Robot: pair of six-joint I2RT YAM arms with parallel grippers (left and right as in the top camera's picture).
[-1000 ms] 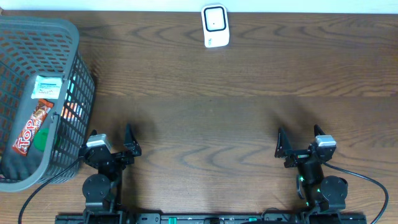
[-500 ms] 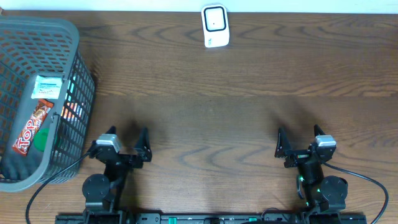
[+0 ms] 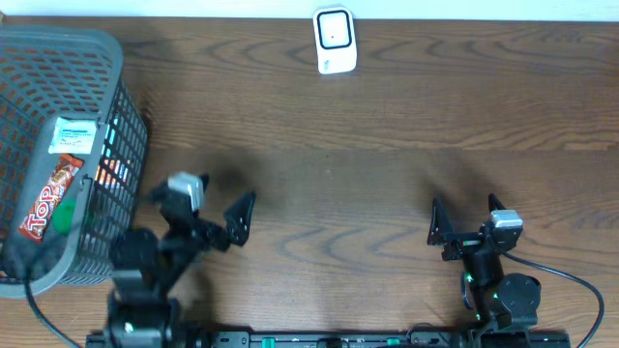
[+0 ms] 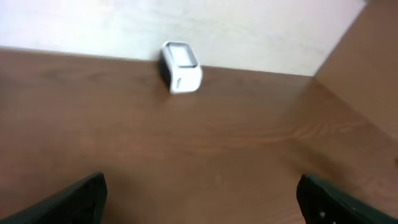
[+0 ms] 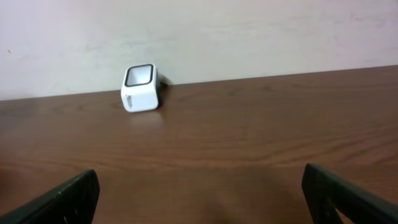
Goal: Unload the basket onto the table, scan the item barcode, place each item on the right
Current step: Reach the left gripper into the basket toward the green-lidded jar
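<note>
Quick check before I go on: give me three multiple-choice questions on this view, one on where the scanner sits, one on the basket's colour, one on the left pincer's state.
1. Where on the table is the white scanner? A. far edge, near the middle; B. near edge, by the arms; C. right corner.
2. What colour is the basket? A. blue; B. yellow; C. grey.
3. The left pincer is: A. shut on nothing; B. open and empty; C. shut on the scanner.
Answers: 1 A, the overhead view shows it at the far edge by the wall; 2 C, its mesh wall is grey; 3 B, its fingers stand wide apart with only bare table between them.
</note>
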